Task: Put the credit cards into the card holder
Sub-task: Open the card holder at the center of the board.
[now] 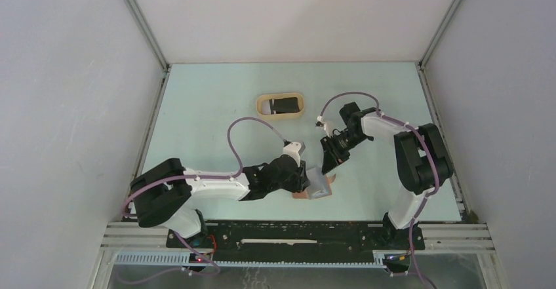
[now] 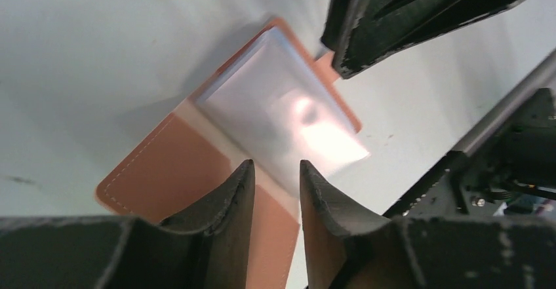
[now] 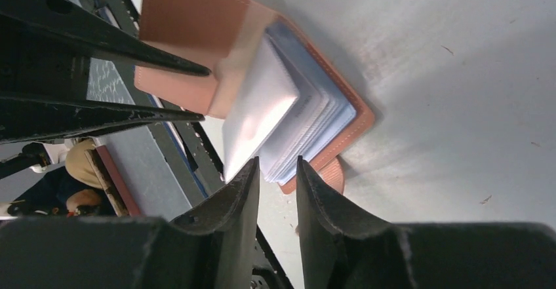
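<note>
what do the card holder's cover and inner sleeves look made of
Cover: matte reddish-brown leather or imitation, going by the pale stitching along its edge. Sleeves: thin translucent plastic, probably; glossy, they catch a bright glare and fan apart like pages.

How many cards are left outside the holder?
1 for certain: a dark card in the tray. More may be stacked under it; the top view is too small to tell.

The card holder [image 1: 316, 187] lies open on the counter [image 1: 216, 105], close to its near edge. It is reddish-brown outside, and its pale blue-grey sleeves [image 3: 308, 125] are fanned upward. The credit cards [image 1: 283, 105], dark and flat, lie in the tan oval tray [image 1: 279, 95], well apart from the holder.
</note>
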Controlling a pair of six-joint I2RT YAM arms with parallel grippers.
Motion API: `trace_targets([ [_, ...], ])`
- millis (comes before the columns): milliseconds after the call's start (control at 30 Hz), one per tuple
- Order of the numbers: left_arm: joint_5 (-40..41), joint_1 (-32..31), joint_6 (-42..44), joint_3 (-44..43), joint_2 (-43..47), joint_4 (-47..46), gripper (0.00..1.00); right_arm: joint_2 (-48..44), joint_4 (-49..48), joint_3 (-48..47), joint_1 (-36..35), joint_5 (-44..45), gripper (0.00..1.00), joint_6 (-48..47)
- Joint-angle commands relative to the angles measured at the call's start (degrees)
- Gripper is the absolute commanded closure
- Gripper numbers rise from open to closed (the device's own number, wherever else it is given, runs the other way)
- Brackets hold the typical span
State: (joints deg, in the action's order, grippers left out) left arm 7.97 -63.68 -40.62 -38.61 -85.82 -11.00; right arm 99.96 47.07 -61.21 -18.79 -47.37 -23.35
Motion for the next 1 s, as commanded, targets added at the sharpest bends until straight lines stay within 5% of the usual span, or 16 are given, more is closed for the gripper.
trace_targets([
  [0, 3.67, -0.06, -2.01, 0.21, 0.1, 3.88, 0.62, 2.79, 0.91, -2.52, -0.77, 2.45, 0.63, 3.97],
  [567, 1.52, 0.05, -4.69, 3.33, -3.17, -2.33, 0.68, 11.51, 3.0, -4.85, -1.81, -0.1, 0.58, 6.17],
  [967, -0.9, 1.67, -5.55, 5.87, -4.42, -7.49, 0.69, 12.22, 8.84, -7.34, -1.76, -13.86, 0.63, 1.82],
])
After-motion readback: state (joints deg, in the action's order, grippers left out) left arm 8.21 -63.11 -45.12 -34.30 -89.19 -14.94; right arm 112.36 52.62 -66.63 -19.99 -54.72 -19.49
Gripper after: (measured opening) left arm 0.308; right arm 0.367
